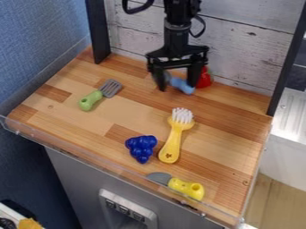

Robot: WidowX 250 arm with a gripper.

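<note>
The gripper (177, 84) hangs over the back of the wooden counter, its two fingers apart. Low between and behind them is a toy utensil with a light-blue handle (181, 85) and a greyish end, partly covered by the left finger. A red object (205, 78) stands just behind the right finger, partly hidden. Farther forward lies a yellow brush (172, 144) with white bristles pointing to the back. Blue toy grapes (142, 148) are left of its handle. A green-handled spatula (91, 99) rests at the left, and a yellow-handled knife (187, 188) lies near the front edge.
The wooden counter (133, 118) has a clear raised lip along its front. A whitewashed plank wall (242, 53) closes off the back, with black posts at both rear corners. A blue wall (36, 49) borders the left side.
</note>
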